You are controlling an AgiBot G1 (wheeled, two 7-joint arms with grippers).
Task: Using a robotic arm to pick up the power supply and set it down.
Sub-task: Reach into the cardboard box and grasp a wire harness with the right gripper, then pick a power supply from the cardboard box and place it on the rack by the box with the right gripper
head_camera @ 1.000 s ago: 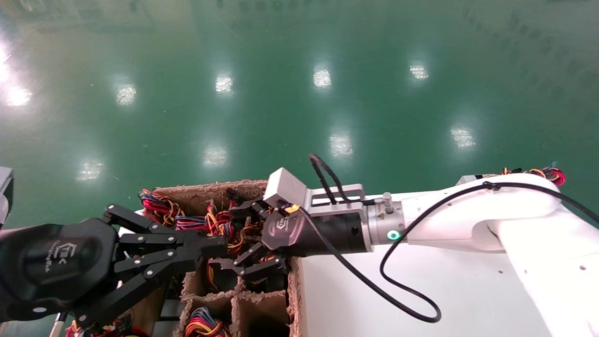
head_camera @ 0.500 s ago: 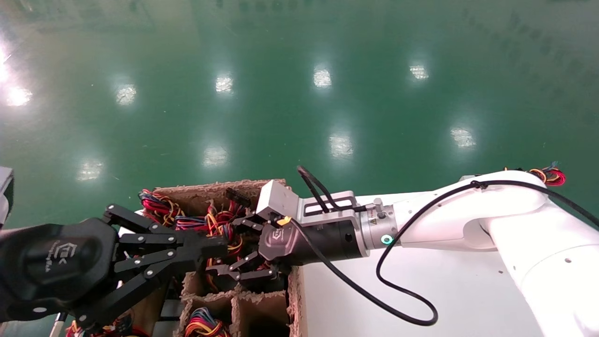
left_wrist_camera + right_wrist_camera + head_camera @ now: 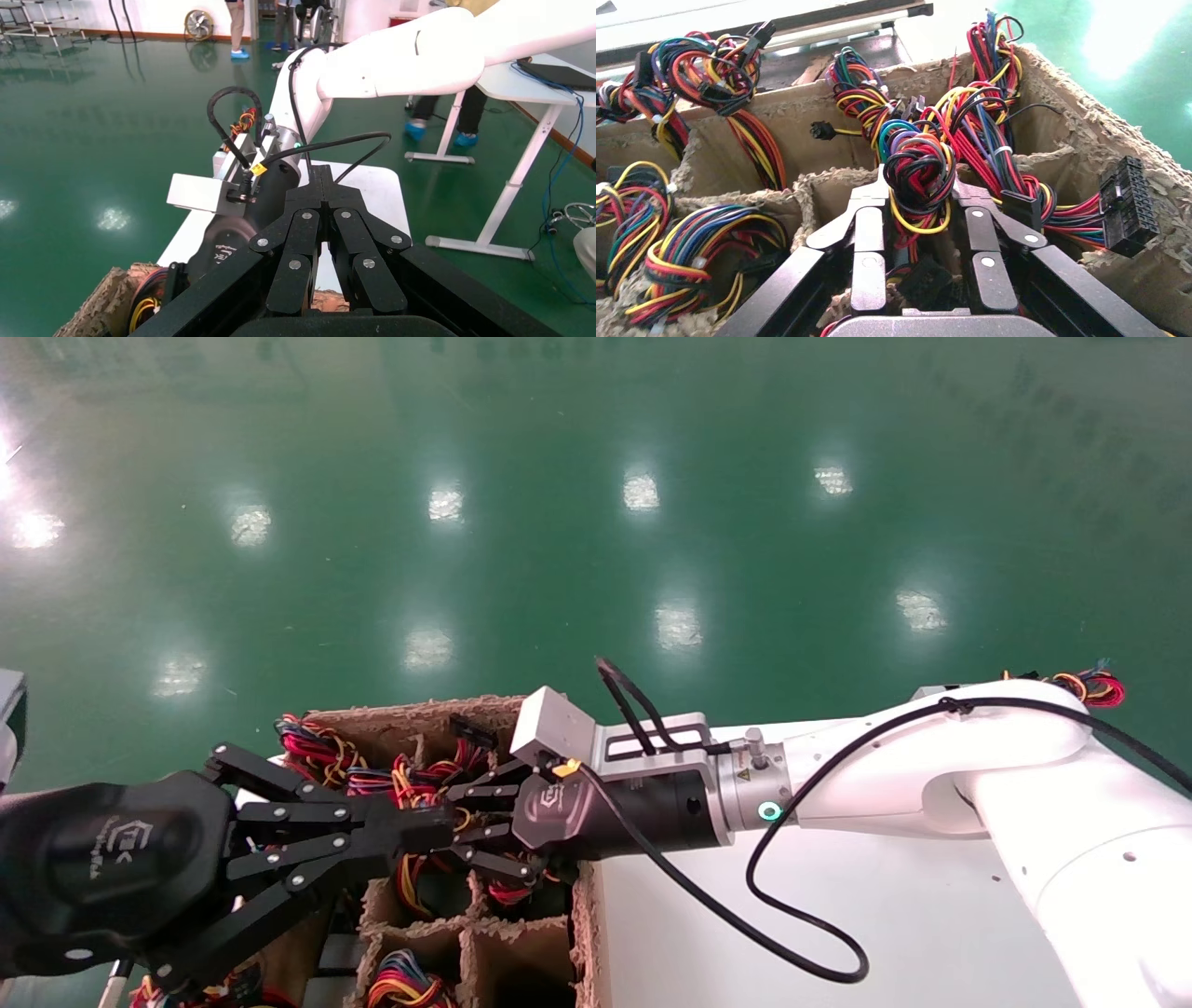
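Head view: the robotic arm [image 3: 931,775], white-shelled with a green light at its wrist, reaches from the right over the white table [image 3: 838,915] and across its left edge into a brown cardboard box [image 3: 410,719] split by dividers into compartments. Its right gripper [image 3: 466,826] sits above a compartment near the box's right wall, among coloured wires. In the right wrist view, the right gripper [image 3: 921,210] has its black fingers [image 3: 869,232] closing in from both sides on a looped bundle of wires [image 3: 919,168] in red, yellow, black and purple; this bundle belongs to the power supply, whose grey metal body cannot be seen, hidden down in the compartment under the wiring. A black plug [image 3: 1126,203] rests against the box's wall beside that bundle, and other wire bundles [image 3: 701,246] fill the neighbouring compartments. The left gripper [image 3: 410,829] hangs over the box's left part, its tips close to the right gripper, touching nothing; in the left wrist view its fingers [image 3: 309,203] meet flat together with no gap, holding nothing.
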